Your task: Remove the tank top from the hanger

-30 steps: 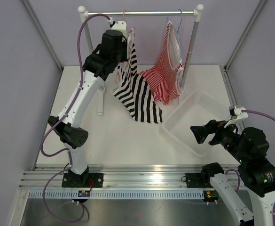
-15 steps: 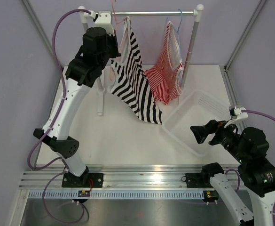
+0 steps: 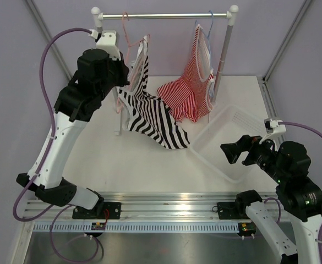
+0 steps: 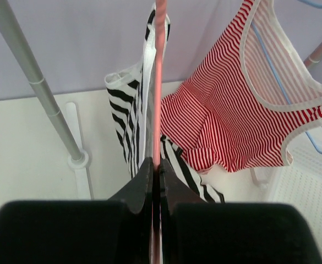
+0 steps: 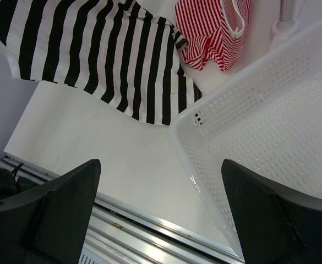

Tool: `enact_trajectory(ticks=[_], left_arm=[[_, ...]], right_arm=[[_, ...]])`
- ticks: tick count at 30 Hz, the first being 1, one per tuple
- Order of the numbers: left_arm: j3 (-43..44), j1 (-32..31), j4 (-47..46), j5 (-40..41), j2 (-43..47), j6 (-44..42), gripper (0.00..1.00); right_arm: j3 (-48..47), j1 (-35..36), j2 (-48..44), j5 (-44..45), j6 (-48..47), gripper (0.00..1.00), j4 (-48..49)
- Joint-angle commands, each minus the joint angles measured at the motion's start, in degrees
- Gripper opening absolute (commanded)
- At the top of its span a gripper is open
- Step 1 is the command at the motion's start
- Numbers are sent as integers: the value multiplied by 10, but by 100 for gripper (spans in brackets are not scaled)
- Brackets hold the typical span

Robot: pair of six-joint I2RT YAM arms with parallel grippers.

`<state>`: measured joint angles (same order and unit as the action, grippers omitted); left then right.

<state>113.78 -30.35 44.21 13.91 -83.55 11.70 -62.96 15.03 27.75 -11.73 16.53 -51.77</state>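
Observation:
The black-and-white striped tank top (image 3: 149,113) hangs on the thin pink hanger (image 3: 129,41) near the left end of the rail (image 3: 166,15). Its hem drapes down onto the table. I cannot tell whether the hook still rests on the rail. My left gripper (image 3: 126,77) is shut on the hanger wire beside the top. In the left wrist view the gripper (image 4: 156,165) pinches the pink wire (image 4: 160,77), with the tank top (image 4: 129,110) just behind it. My right gripper (image 3: 232,153) is open and empty, low at the right. It shows the tank top (image 5: 94,49) from the side, and the gripper (image 5: 161,192) is far from it.
A red-and-white thin-striped top (image 3: 191,93) hangs on a pale blue hanger (image 3: 207,27) at the rail's right end. A white perforated basket (image 3: 232,135) sits on the table at the right, below my right gripper. The rack's left post (image 3: 116,110) stands by the tank top.
My left arm has swung left, carrying the pink hanger and tank top left along the rail, away from the red top. The right gripper has shifted slightly.

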Motion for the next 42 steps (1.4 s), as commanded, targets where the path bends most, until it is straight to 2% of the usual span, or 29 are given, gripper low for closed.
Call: enact_trajectory(ticks=[1,6,10,13,14,16,17,20,22,24,25,29,33,38,42], left_arm=[[-14,-2,31,-6,49,21,0],[-157,-2,43,-12,172,53,0],[-194,-2,81,-24,254,53,0],[-200,-2,134,-31,301,33,0],[-200,-2,147,-34,311,22,0],[-199,-2,184,-51,341,12,0],[-196,-2,195,-59,351,9,0],[-186,-2,231,-106,385,-9,0],[-184,-2,235,-151,406,-8,0],[-196,-2,218,-186,417,-3,0],[-206,-2,207,-229,422,-1,0],[-264,-2,138,-281,436,32,0],[-291,-2,90,-287,438,52,0],[-298,-2,49,-303,433,70,0],[-302,-2,35,-325,427,75,0]], right_arm=[[-25,5,24,-36,12,100,48],[-30,5,80,-130,72,100,144],[-22,5,149,-211,137,99,247],[3,7,222,-291,236,99,368],[12,9,243,-331,257,99,439],[16,23,300,-349,296,98,534],[13,32,316,-343,293,97,536],[-45,106,368,-251,231,95,500],[-61,159,397,-234,200,95,511],[-72,186,418,-208,179,94,532],[-75,211,425,-197,155,94,536],[-98,254,459,-169,80,88,528],[-103,272,480,-113,34,79,520],[-109,276,493,-75,11,63,520],[-122,280,512,-59,3,62,503]])
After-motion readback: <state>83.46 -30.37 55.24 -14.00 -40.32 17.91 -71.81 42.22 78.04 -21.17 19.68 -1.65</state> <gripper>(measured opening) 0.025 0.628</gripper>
